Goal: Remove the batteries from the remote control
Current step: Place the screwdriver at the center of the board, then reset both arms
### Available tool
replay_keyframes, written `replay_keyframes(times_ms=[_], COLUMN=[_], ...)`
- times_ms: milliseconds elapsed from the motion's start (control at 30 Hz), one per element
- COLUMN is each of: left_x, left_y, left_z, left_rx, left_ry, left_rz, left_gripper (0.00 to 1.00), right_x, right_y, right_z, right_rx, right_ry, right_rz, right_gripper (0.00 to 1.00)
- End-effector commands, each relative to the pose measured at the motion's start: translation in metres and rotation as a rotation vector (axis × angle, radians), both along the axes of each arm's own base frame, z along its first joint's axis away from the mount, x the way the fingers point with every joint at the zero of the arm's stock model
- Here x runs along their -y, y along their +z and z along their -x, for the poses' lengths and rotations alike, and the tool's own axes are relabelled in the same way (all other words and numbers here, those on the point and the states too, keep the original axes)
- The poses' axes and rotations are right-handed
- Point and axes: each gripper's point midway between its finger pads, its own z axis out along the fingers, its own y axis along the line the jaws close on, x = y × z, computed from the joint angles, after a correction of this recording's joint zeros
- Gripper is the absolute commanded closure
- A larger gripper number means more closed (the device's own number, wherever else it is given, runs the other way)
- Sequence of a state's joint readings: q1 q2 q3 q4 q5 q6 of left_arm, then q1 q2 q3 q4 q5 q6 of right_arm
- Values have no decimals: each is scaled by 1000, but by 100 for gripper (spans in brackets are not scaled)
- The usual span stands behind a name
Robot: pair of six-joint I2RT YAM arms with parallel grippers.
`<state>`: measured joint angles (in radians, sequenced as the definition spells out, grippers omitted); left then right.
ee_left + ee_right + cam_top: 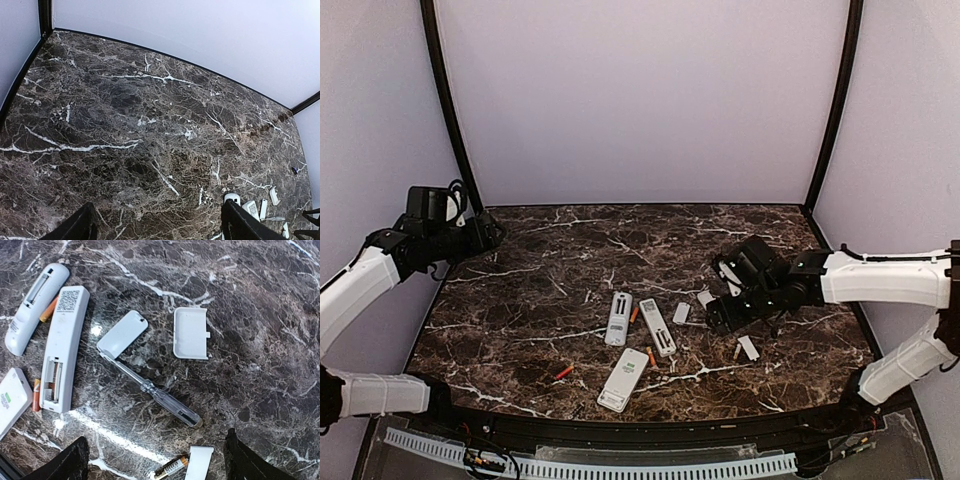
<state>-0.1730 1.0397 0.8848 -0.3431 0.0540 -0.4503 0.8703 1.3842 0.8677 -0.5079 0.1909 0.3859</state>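
Observation:
Three white remote controls lie mid-table: one (618, 318) (32, 307), one (657, 326) (62, 347) and one (624, 379) nearer the front. The first two lie back up with their battery bays uncovered. Loose batteries lie about: an orange one (48, 309) between those two remotes, one (36, 395) beside the second remote, one (563, 372) left of the third, and a dark gold-tipped one (172, 467). My right gripper (718, 318) (156, 437) hovers open just right of the remotes, nothing between its fingers. My left gripper (492, 233) (157, 207) is open over the far left corner.
A clear-handled screwdriver (155, 392) lies under my right gripper, its tip at a white cover plate (122, 333). Two more cover plates (190, 333) (199, 462) lie near it. Purple walls close in the marble table (520, 300) on three sides.

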Motion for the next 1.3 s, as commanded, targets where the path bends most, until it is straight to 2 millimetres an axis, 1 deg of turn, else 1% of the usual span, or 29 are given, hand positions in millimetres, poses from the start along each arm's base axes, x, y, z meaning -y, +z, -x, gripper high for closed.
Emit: replay_keyframes(times_ms=[0,67,167,267,300,333,367,400,433,533,567,633,667,700,733,767,800,833,867,900,933,967,1000,1033,1067,1133,1167,1233,1267], left_x=[-8,-8,-10,-19,-29,-34,-49,-59,-69,-100,-106,-121,-123,-124,-123,-120,-119,-118,-117,-115,-113,-110,-108,-105,-103,-100,-98,-101,-98], left_y=[4,-2,-14,-28,-31,-34,-36,-39,-39,-46,-44,-53,-56,-56,-62,-60,-69,-66,-74,-71,-77,-70,-72,-66,-63,-65,-62,-63,-65], left_z=[2,0,-3,-9,-11,-14,-15,-18,-19,-20,-21,-17,-18,-20,-21,-25,-28,-32,-35,-39,-42,-46,-48,-51,-54,-59,-64,-71,-74], left_rx=[47,44,44,72,76,97,103,133,153,227,255,257,255,282,275,302,286,311,297,325,324,361,361,398,429,432,438,423,431], left_ry=[31,32,32,53,79,95,149,187,217,324,338,394,389,389,370,352,332,325,313,302,288,278,269,261,258,241,232,249,248], left_rz=[-15,-19,-34,-44,-48,-46,-52,-55,-56,-124,-162,-243,-280,-292,-318,-320,-339,-339,-352,-348,-354,-347,-339,-328,-325,-340,-359,-397,-412], left_gripper=[13,12,11,8,8,8,6,4,2,1,1,1,1,1,1,1,1,1,1,1,1,1,1,1,1,1,1,1,1], right_x=[-11,-9,2,25,36,47,61,76,92,145,161,188,201,204,219,224,227,228,229,230,230,231,231,232,234,233,233,234,236], right_y=[28,28,36,51,57,63,67,71,74,83,84,85,87,90,93,97,100,101,101,100,97,93,90,81,78,76,78,81,83], right_z=[-16,-23,-44,-71,-81,-91,-101,-111,-120,-143,-149,-155,-159,-161,-164,-167,-168,-170,-172,-174,-175,-176,-177,-179,-180,-182,-183,-183,-182], right_rx=[59,50,72,126,151,182,215,257,293,402,433,490,535,553,596,639,674,705,727,749,765,777,792,781,795,781,805,823,845], right_ry=[-7,-25,-72,-122,-146,-164,-191,-211,-240,-352,-387,-448,-472,-472,-500,-498,-489,-478,-472,-465,-462,-461,-455,-458,-459,-447,-436,-425,-429], right_rz=[-124,-175,-274,-348,-360,-363,-359,-355,-353,-375,-383,-381,-382,-381,-366,-347,-334,-327,-320,-316,-312,-306,-300,-287,-283,-267,-265,-244,-234], right_gripper=[10,10,9,7,5,5,4,4,4,3,3,3,4,4,4,4,4,4,4,4,4,4,4,4,4,5,6,6,6])
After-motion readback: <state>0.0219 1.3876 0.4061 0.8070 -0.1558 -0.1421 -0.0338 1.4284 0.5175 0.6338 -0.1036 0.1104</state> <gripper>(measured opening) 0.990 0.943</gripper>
